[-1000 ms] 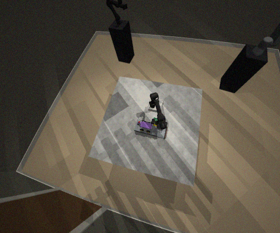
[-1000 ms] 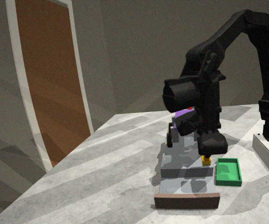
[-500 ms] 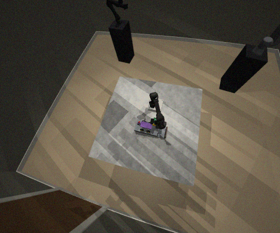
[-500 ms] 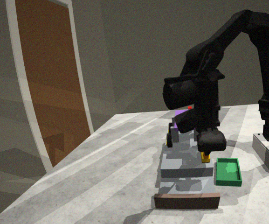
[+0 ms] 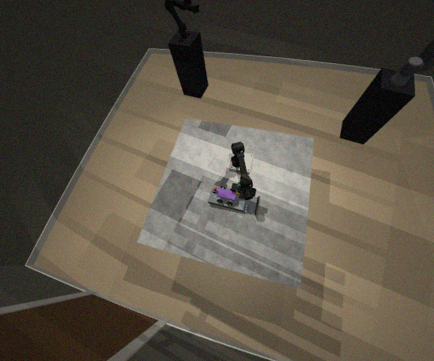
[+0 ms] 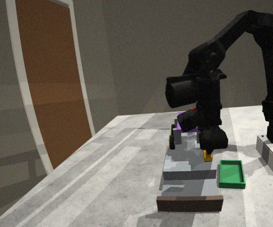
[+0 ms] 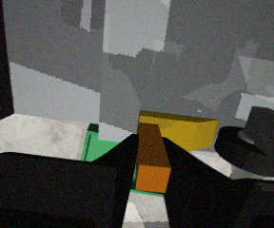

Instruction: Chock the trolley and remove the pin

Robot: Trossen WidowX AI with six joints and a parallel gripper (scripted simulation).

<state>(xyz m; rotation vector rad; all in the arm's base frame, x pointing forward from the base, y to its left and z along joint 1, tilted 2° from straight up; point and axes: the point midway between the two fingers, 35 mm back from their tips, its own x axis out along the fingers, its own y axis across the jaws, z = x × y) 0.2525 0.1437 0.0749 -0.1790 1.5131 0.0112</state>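
Pincer (image 6: 208, 152) (image 7: 147, 142) grips upright orange handle (image 7: 152, 166).

Tray (image 5: 238, 185): mostly covered by the arm from above | stop pin (image 5: 215, 189) (image 6: 192, 108): shaft hidden, only red seen | trolley (image 5: 226, 193) (image 6: 180, 126): partly blocked in exterior view | wheel (image 7: 263, 142): cut off by wrist view's right edge | chock's black base: not made out
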